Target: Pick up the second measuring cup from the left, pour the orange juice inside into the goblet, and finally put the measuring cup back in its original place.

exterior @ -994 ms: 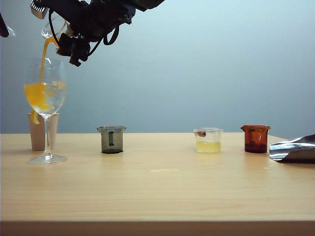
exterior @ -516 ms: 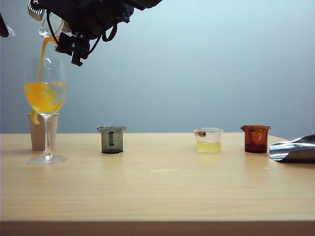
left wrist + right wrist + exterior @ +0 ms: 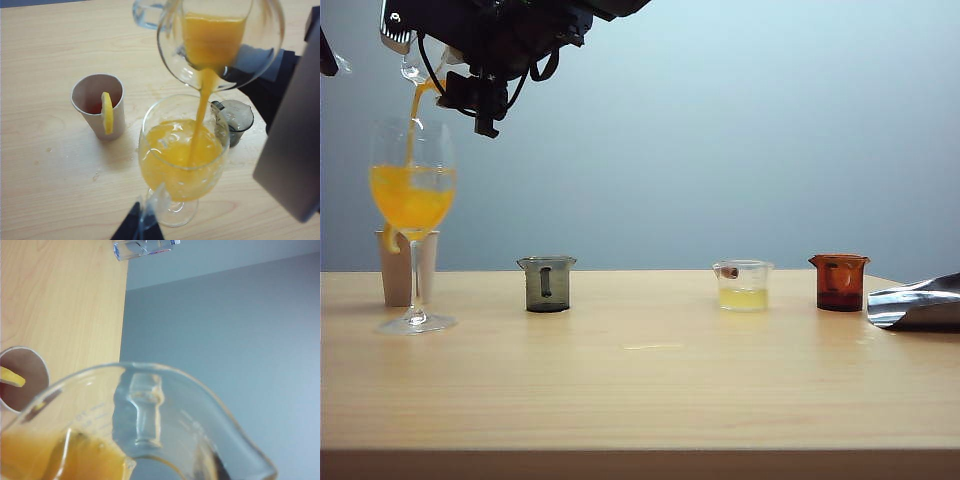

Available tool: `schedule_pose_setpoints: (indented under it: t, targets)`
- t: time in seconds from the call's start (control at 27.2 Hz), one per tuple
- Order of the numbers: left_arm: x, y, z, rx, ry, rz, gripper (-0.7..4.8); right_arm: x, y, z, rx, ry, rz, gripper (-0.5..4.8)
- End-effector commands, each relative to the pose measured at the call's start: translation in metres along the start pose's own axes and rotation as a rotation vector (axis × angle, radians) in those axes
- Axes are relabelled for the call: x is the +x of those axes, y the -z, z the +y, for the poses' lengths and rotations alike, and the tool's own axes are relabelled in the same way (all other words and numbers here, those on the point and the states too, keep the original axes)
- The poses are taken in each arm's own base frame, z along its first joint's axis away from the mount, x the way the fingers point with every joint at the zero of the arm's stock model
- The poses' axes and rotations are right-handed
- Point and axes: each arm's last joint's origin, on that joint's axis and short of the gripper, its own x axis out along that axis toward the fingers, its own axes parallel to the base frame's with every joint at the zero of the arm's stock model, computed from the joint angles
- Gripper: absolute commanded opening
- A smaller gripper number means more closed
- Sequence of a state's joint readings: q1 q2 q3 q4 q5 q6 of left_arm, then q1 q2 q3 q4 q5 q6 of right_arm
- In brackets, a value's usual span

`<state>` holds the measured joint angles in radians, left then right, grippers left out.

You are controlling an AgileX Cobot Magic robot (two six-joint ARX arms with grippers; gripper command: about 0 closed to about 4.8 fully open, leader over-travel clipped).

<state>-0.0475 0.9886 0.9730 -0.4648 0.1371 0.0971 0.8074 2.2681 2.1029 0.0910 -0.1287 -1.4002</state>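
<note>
Tilted high above the far left of the bench [image 3: 650,400]: the second measuring cup from the left [image 3: 420,62], clear glass, lip downward, clamped in the right gripper [image 3: 445,60], which reaches across from the dark arm at the top of the exterior view. Falling from its lip in a thin stream: the orange juice [image 3: 410,195], landing in the goblet [image 3: 413,185] directly below. Standing upright on its flat foot, that goblet, bowl roughly half full of bright orange. From the left wrist view, the same pour seen from above: measuring cup [image 3: 220,42] held over the goblet [image 3: 182,150], juice [image 3: 200,120] running down into the bowl. In the right wrist view, the cup [image 3: 140,425] filling the frame, handle away from the camera, a remnant of juice [image 3: 60,460] pooled at one side.

Just behind the goblet, a paper cup [image 3: 405,265] with a lemon slice [image 3: 107,112] hooked on its rim. Along the bench toward the right, well apart from one another: a smoky grey cup [image 3: 547,283], a clear cup with pale yellow liquid [image 3: 743,285], an amber cup [image 3: 840,281], then a shiny metal object [image 3: 917,303] at the right edge.

Left gripper [image 3: 141,226] high to the left of the goblet, only dark tips showing at the frame edge; impossible to tell whether apart or together.
</note>
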Motion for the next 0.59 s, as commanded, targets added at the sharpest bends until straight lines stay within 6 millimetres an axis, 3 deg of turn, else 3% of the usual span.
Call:
schedule_pose_setpoints:
  t: [0.04, 0.59]
  targets:
    - [-0.001, -0.003, 0.000, 0.002, -0.004, -0.016, -0.04, -0.003, -0.004, -0.010, -0.056, 0.044, -0.010, 1.98]
    - [-0.001, -0.003, 0.000, 0.002, -0.004, -0.016, -0.04, -0.004, -0.008, -0.021, -0.080, 0.157, -0.059, 1.98]
